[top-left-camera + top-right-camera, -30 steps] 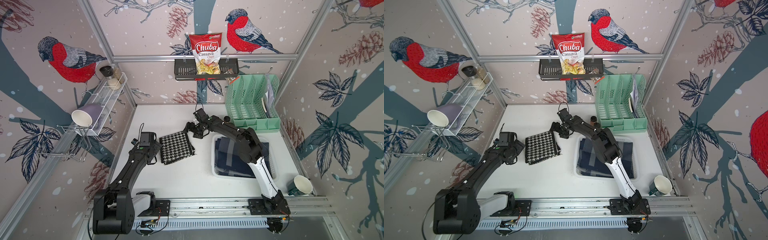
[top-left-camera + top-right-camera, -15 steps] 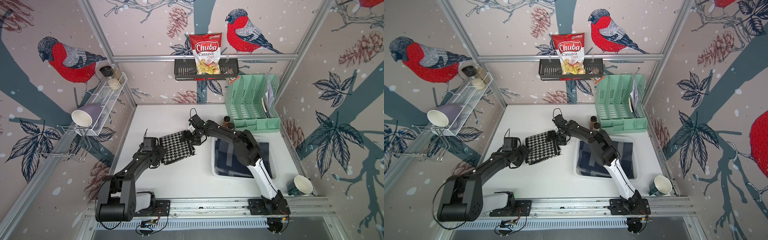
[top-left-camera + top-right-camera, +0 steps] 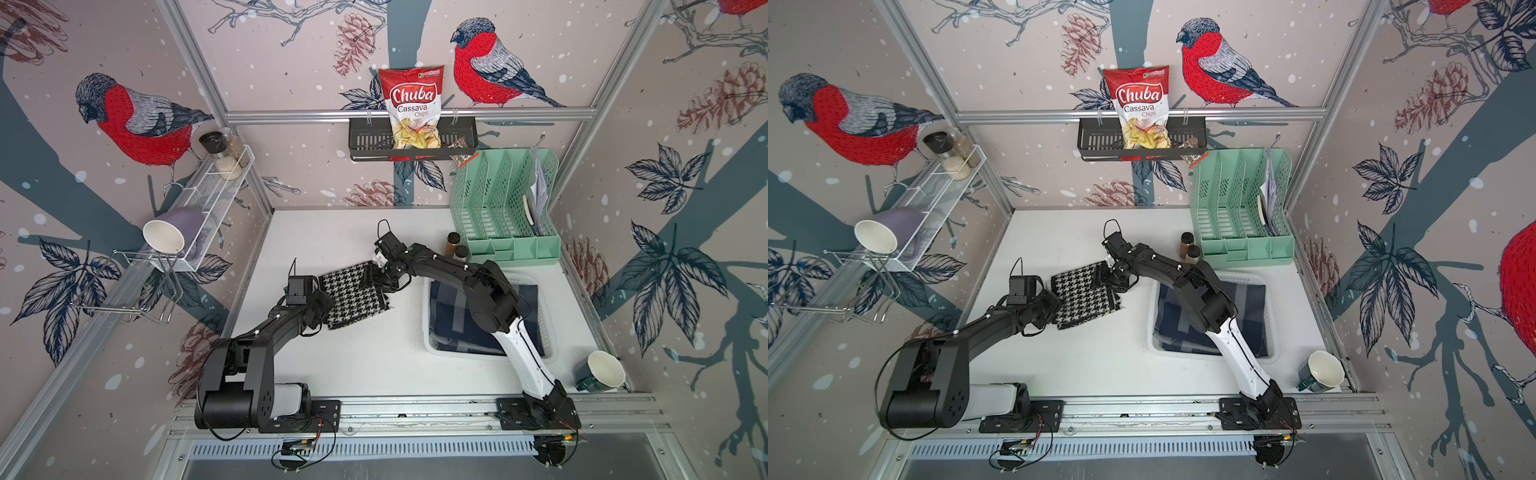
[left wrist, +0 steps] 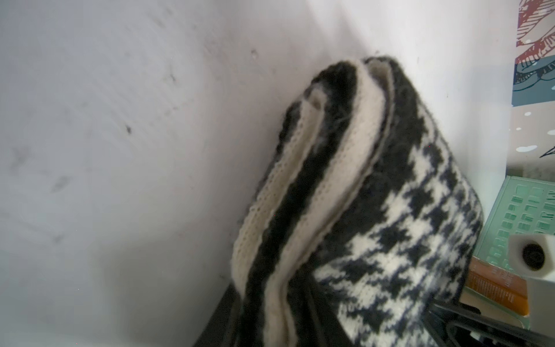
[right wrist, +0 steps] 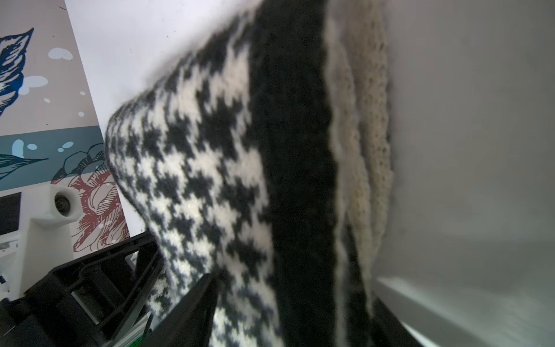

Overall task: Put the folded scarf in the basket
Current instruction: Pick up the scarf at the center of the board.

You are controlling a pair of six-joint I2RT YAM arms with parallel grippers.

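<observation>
scarf (image 3: 353,297) on table (image 3: 332,232), left of basket (image 3: 427,320) | organiser (image 3: 505,208) behind basket

Both my arms reach low toward the folded scarf (image 3: 353,297): my left gripper (image 3: 326,308) pinches the scarf's left edge, my right gripper (image 3: 377,277) its far right corner (one jaw above the layers, one beneath), elbows bent.

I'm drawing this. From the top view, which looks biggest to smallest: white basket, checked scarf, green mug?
1. basket, though partly hidden
2. scarf
3. green mug, clearly smallest
</observation>
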